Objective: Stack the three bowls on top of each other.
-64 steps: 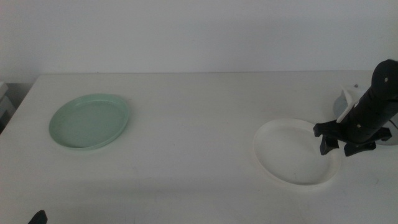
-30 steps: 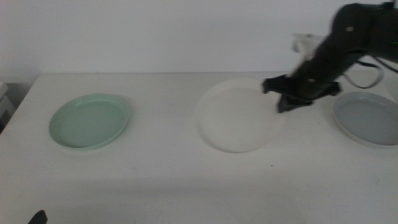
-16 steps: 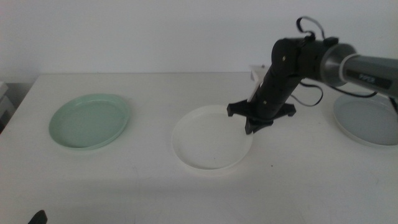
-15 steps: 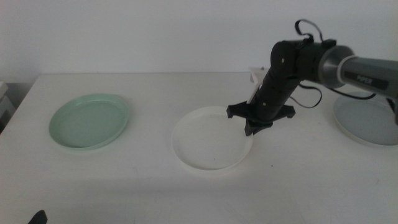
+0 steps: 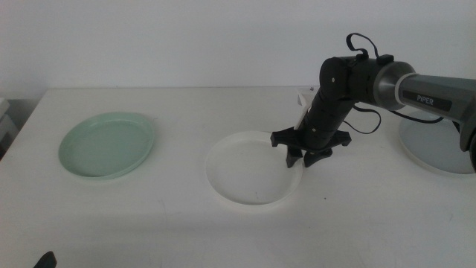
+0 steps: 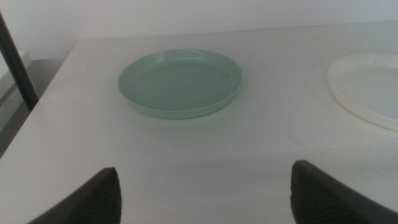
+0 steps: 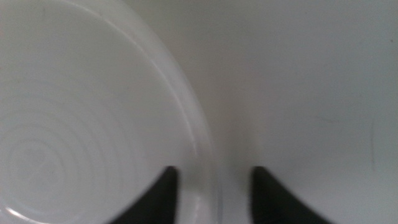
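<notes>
The white bowl lies flat on the table's middle. My right gripper stands over its right rim. In the right wrist view the jaws of the right gripper straddle the white bowl's rim, open, with a gap on each side. At the left sits the mint green bowl, and the grey bowl rests at the far right, partly behind the arm. My left gripper waits open at the table's near left, facing the green bowl and the white bowl.
The white table ends at a pale wall behind. A dark upright post stands off the table's left edge. The right arm's cable loops above its wrist.
The right gripper carried the white bowl from the right side to the table's middle and set it down. Its jaws have spread off the rim. The grey bowl came into view.
</notes>
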You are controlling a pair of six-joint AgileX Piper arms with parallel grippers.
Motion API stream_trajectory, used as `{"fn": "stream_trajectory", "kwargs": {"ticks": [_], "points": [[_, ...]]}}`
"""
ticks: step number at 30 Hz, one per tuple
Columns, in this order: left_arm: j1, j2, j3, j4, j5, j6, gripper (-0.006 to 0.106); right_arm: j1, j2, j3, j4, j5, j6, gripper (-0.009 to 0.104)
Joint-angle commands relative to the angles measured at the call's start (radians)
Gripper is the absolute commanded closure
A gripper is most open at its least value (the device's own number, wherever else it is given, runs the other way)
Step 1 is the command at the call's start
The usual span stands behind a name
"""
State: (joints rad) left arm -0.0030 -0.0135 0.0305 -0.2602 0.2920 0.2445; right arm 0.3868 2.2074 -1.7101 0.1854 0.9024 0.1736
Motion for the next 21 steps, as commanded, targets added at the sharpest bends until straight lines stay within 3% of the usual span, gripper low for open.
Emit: {"fn": "stream_trajectory", "kwargs": {"ticks": [1, 4, 7, 17, 21], "points": [[-0.002, -0.01, -0.005, -0.014, -0.072, -0.007, -0.004, -0.006, -0.074, -0.044, -0.008, 0.016, 0.0, 0.045], [-0.002, -0.01, -0.005, -0.014, -0.072, -0.007, -0.004, -0.019, -0.12, -0.061, -0.011, 0.064, -0.002, 0.028], [-0.002, -0.01, -0.005, -0.014, -0.072, -0.007, -0.004, -0.051, -0.205, -0.065, -0.017, 0.083, -0.005, 0.019], [-0.002, -0.01, -0.005, -0.014, -0.072, -0.007, -0.004, -0.341, -0.363, -0.22, -0.122, 0.305, -0.088, 0.022], [-0.002, -0.01, -0.005, -0.014, -0.072, -0.007, -0.004, -0.486, -0.359, -0.268, -0.102, 0.355, -0.128, 0.024]]}}
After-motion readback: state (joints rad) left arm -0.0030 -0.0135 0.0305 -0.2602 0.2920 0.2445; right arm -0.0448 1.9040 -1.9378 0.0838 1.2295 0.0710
